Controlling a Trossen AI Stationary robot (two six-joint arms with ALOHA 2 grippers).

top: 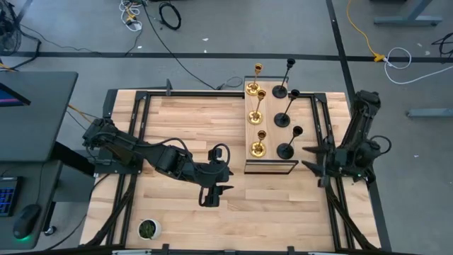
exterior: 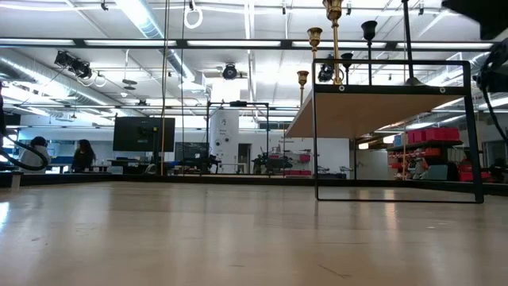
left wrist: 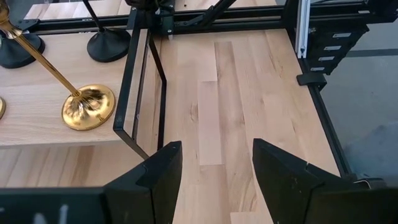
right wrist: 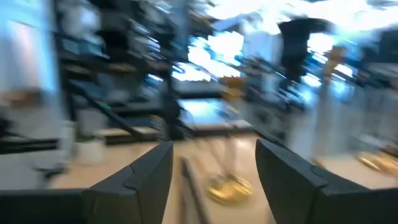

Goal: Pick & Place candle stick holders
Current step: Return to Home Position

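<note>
Three gold candle stick holders [top: 257, 106] and three black ones [top: 285, 113] stand upright on their round bases on a raised wooden shelf [top: 269, 92] with a black metal frame, at the table's far right. My left gripper [top: 211, 195] hovers open over bare table, left of and nearer than the shelf, with nothing between its fingers [left wrist: 163, 165]. Its wrist view shows the nearest gold base [left wrist: 88, 107] on the shelf. My right gripper [top: 310, 158] stands open at the right rail, pointing level toward the shelf's near right corner and touching nothing. Its own view [right wrist: 214, 152] is blurred.
A small round green plant pot [top: 148, 229] sits near the table's front left corner. Black frame rails [top: 331, 191] run along the table's sides. In the low view the shelf frame [exterior: 397, 127] stands on thin legs, with bare wood table [exterior: 198, 238] to its left.
</note>
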